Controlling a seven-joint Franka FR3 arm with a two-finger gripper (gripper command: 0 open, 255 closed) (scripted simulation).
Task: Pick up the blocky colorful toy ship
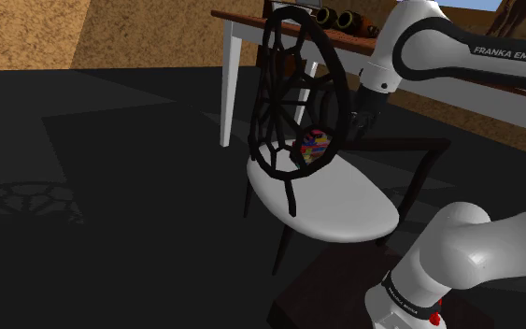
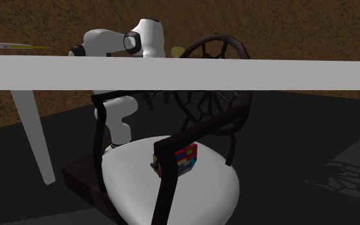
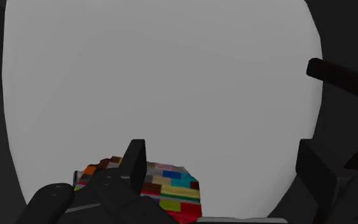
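The blocky toy ship [image 3: 168,189], built of red, yellow, blue and green bricks, lies on the white chair seat [image 3: 171,83]. My gripper [image 3: 222,151] hangs above the seat, open, its fingers wide apart. One finger [image 3: 134,162] stands in front of the ship and hides part of it; the other finger [image 3: 312,167] is far off to the side, and nothing is clasped. In the shoulder view the ship [image 1: 314,145] shows through the chair's black lattice back [image 1: 293,89], with the hand just beyond it. From the second exterior view, the ship [image 2: 186,160] rests toward the seat's back.
Dark armrests [image 2: 201,131] flank the seat [image 1: 331,201]. A white table [image 1: 242,65] with dark items on top stands right behind the chair, and its edge [image 2: 236,73] crosses the second exterior view. The floor around is dark. My stand [image 1: 331,290] sits beside the chair.
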